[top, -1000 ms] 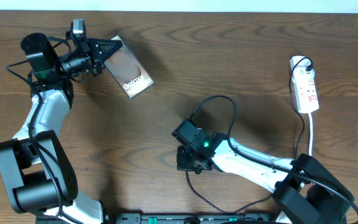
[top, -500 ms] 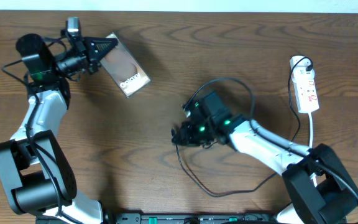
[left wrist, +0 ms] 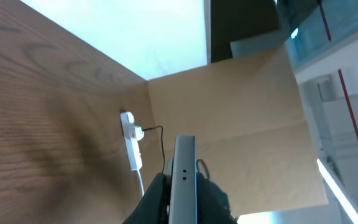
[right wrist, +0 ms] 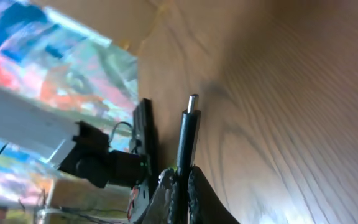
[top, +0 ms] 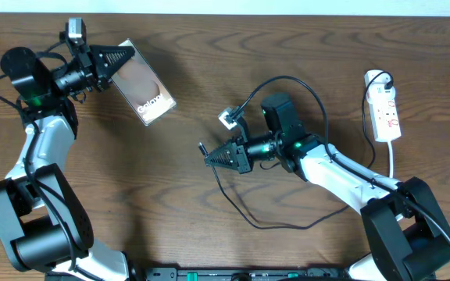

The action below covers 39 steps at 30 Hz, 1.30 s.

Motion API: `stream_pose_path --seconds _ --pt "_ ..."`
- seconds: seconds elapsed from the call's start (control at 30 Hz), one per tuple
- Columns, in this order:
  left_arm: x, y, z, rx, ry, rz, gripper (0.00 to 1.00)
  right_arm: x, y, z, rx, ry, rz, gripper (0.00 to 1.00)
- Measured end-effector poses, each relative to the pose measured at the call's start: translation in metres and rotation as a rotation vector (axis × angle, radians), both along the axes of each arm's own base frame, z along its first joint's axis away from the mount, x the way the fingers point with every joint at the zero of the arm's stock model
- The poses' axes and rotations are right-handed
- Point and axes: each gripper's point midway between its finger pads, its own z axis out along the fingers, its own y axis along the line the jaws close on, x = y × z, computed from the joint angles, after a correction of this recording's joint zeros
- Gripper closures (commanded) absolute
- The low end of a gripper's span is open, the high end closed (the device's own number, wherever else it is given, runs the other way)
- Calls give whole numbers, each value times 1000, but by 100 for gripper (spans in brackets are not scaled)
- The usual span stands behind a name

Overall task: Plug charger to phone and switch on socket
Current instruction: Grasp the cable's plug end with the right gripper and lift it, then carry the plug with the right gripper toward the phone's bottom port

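Upper left of the frame, the left jaws are clamped on the phone point(top: 143, 90). Mid-frame, the right jaws pinch the charger point(right wrist: 187, 137) by its plug. The socket point(top: 384, 109) lies on the table point(top: 209, 47), far right.

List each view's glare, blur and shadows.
Overhead: even light, sharp, with a soft shadow beside the flat brownish phone slab held above the brown wooden table. Left wrist: the top background is blown out white. Right wrist: the upper-left background is a colourful blur, while the thin black charger plug is fairly sharp.
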Motion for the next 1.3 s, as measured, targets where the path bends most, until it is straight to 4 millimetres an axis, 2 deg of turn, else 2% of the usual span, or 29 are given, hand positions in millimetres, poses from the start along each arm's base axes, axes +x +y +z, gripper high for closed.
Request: stream_pose_path --seconds 0.13,0.23,0.33,0.4,0.43,0.5,0.6,0.67,0.8,0.93,0.97,1.03,1.07,1.1,1.13,1.23,1.3 --pt "-3 -2 1 5 -9 -20 93 -2 3 15 72 -59 48 96" --pt "-5 -2 1 6 -10 -31 93 -2 3 14 63 -36 41 95" --pt "-5 -3 1 7 -12 -33 93 1 -1 -2 -26 65 -26 99" --pt "-6 -3 1 7 -12 -37 93 2 -8 -24 -140 167 -101 99" --pt "-6 -3 1 7 -12 -37 93 2 -16 -41 -234 237 -161 99" --pt "-6 -3 1 7 -12 -38 93 3 -30 -63 -356 307 -244 99" --pt "-6 -3 1 7 -12 -39 92 8 -65 -99 -573 380 -409 99" --pt "-6 -3 1 7 -12 -38 93 12 -89 -113 -681 404 -501 99" --pt "-6 -3 1 8 -13 -38 93 20 -139 -133 -870 428 -663 99" --pt "-6 -3 1 9 -16 -38 93 22 -173 -141 -1010 415 -753 98" --pt "-6 -3 1 9 -16 -39 93 21 -179 -143 -1037 412 -763 93" --pt "-6 -3 1 9 -16 -38 93 18 -189 -145 -1092 403 -780 74" --pt "-6 -3 1 10 -16 -39 92 17 -193 -146 -1114 396 -790 62" --pt "-6 -3 1 9 -16 -38 93 18 -194 -146 -1119 392 -794 42" --pt "-6 -3 1 10 -16 -39 92 19 -196 -146 -1128 383 -802 32" --pt "-6 -3 1 10 -16 -39 92 21 -199 -146 -1139 370 -824 22" --pt "-6 -3 1 10 -17 -39 93 23 -200 -146 -1139 376 -851 21"
